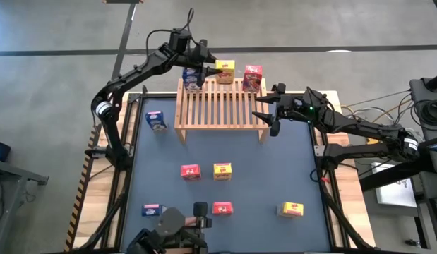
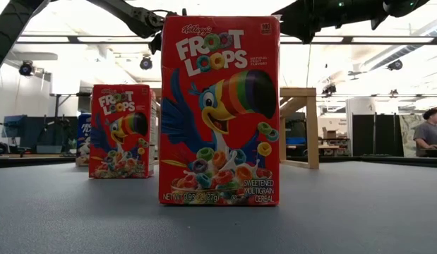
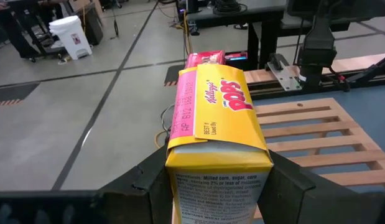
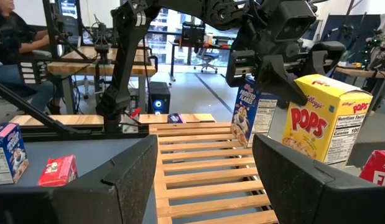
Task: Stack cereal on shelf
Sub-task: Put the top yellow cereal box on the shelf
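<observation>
Fingers of the left end effector (image 1: 217, 68) clamp the yellow cereal box (image 1: 225, 71).

Three boxes (image 1: 224, 72) crowd the shelf's (image 1: 219, 106) far edge; its near slats lie open.

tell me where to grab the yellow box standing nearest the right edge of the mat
The yellow box stands upright on the mat, long side across, well apart from the other boxes. Come straight down from above and pinch its two long edges at mid-length; the right gripper is probably the nearer one.
</observation>
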You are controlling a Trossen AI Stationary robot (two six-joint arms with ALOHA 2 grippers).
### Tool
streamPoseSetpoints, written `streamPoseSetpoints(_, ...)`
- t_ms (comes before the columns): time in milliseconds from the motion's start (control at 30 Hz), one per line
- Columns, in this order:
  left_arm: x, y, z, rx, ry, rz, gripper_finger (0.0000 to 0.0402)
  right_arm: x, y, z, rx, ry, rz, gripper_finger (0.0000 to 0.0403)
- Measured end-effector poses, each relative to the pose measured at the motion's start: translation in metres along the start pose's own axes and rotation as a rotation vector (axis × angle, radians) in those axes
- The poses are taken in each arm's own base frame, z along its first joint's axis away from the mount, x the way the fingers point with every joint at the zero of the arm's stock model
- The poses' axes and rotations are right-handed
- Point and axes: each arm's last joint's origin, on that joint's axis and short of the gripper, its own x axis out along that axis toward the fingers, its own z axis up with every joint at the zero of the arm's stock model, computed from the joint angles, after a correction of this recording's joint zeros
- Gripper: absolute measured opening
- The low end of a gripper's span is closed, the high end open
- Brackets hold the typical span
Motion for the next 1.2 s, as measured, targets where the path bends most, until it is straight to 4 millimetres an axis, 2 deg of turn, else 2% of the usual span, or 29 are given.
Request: streamPoseSetpoints(1200, 0.0009, -0.0023, -0.0061, -0.037, 0.072, 0.018, 0.0165, 0.0000, -0.0001, 0.0016, -0.004, -0.016, -0.001, 0.0251)
